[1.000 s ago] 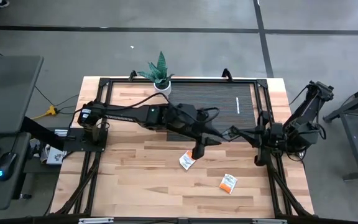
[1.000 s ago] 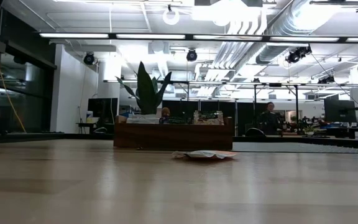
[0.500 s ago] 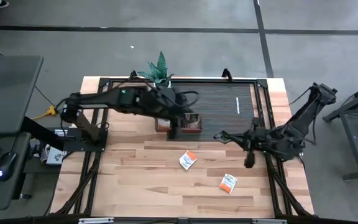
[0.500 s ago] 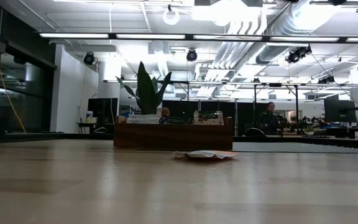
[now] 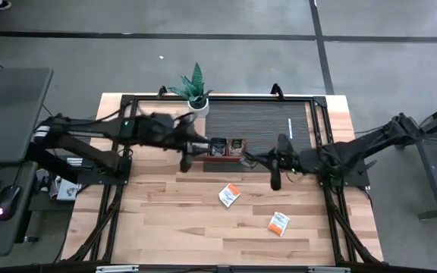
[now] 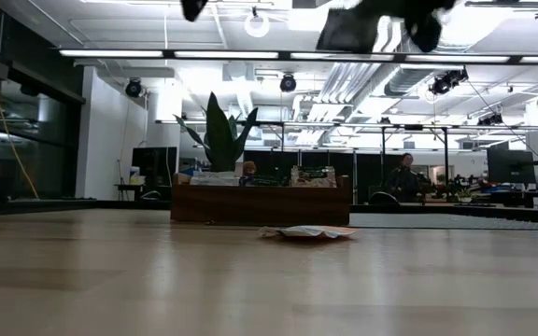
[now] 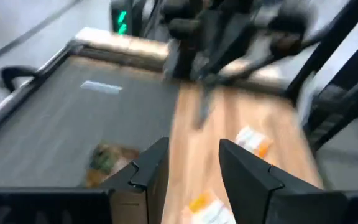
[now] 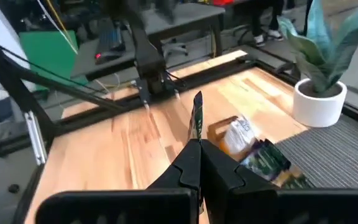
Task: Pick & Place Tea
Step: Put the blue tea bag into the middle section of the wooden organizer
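Observation:
A long brown wooden tray (image 5: 203,154) holds a few tea sachets (image 5: 236,144) at the table's middle, by a dark mat. Two white-and-orange tea sachets (image 5: 229,195) (image 5: 278,223) lie flat on the wood nearer the front. My right gripper (image 5: 249,158) hovers at the tray's right end, shut on a thin dark green sachet (image 8: 197,115) seen edge-on. My left gripper (image 7: 191,168) stands open and empty above the tray's left end (image 5: 196,150). My right gripper pinches the dark sachet's lower edge (image 8: 197,138) between its two shut fingers (image 8: 185,165). It comes nearly level from the table's right side. The sachet stands on edge past the fingertips, lifted clear of table and tray.
A potted plant (image 5: 196,87) stands at the far edge behind the tray. A black frame (image 5: 321,121) borders the dark mat (image 5: 271,125). Bare wood lies along the near edge, and the two arms face each other across the tray.
My left gripper has drawn back from over the mat's front edge, across the tray, toward the table's left edge. My right gripper has reached leftward toward the tray's right end. The two sachets on the wood have stayed put.

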`<state>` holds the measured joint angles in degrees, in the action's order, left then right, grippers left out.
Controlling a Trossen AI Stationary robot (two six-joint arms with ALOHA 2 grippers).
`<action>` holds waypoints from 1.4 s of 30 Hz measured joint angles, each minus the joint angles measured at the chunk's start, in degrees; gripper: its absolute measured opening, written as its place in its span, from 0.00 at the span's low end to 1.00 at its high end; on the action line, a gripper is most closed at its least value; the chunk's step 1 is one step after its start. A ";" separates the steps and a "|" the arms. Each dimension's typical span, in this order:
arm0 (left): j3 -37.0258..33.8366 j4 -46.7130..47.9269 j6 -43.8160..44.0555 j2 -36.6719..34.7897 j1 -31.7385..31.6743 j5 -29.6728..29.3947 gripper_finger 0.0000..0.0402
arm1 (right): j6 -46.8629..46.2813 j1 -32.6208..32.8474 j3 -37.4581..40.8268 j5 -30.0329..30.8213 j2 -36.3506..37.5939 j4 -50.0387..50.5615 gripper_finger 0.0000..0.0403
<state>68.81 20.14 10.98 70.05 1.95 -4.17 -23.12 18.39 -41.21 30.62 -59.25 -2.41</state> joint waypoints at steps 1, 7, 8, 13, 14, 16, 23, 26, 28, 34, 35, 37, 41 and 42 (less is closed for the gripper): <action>-4.12 -5.82 1.91 -1.76 -0.05 1.30 0.34 | 0.17 -2.07 -0.03 -2.87 -0.16 0.13 0.00; -24.72 -26.98 10.61 -12.14 0.00 4.52 0.34 | 1.79 -15.99 -0.49 -20.45 -5.54 -2.32 0.00; -27.01 -29.01 11.74 -13.54 -0.11 5.10 0.34 | 2.23 -17.98 -1.27 -22.54 -6.57 -2.87 0.00; -36.19 -33.78 14.40 -20.27 -0.07 4.83 0.34 | 5.90 -25.77 -6.47 -32.23 -15.10 -3.44 0.00; -37.43 -35.15 15.17 -21.69 -0.10 4.86 0.34 | 6.87 -26.83 -7.77 -33.76 -17.00 -2.75 0.00; -40.53 -35.00 16.31 -25.16 -0.22 4.68 0.34 | 8.77 -28.61 -10.95 -36.45 -20.58 -2.92 0.00; -47.92 -39.65 19.71 -32.73 -0.08 5.03 0.34 | 15.64 -32.07 -19.25 -40.81 -32.00 2.08 0.00; -49.46 -40.10 20.78 -34.05 -0.08 5.22 0.34 | 18.06 -32.80 -20.28 -41.06 -35.68 3.32 0.00; -50.22 -39.66 21.31 -34.24 -0.08 5.76 0.34 | 18.63 -33.40 -20.70 -41.65 -37.34 2.94 0.00; -50.75 -39.75 22.73 -34.33 -0.04 7.48 0.34 | 19.63 -34.32 -20.72 -43.89 -40.78 2.13 0.00; -50.75 -39.75 22.75 -34.33 -0.08 7.54 0.34 | 19.71 -34.32 -20.72 -44.13 -41.27 2.00 0.00; -50.75 -39.73 22.77 -34.33 -0.08 7.64 0.34 | 19.75 -34.25 -20.72 -44.31 -41.91 1.69 0.00; -50.75 -39.71 22.77 -34.33 -0.08 7.68 0.34 | 19.95 -34.31 -20.72 -44.27 -43.10 0.77 0.00; -50.75 -39.70 22.77 -34.33 -0.08 7.68 0.34 | 20.22 -34.32 -20.72 -44.16 -43.14 0.69 0.00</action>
<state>18.06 -19.56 33.76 35.73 1.87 3.51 -2.90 -15.92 -61.93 -13.54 -102.39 -1.73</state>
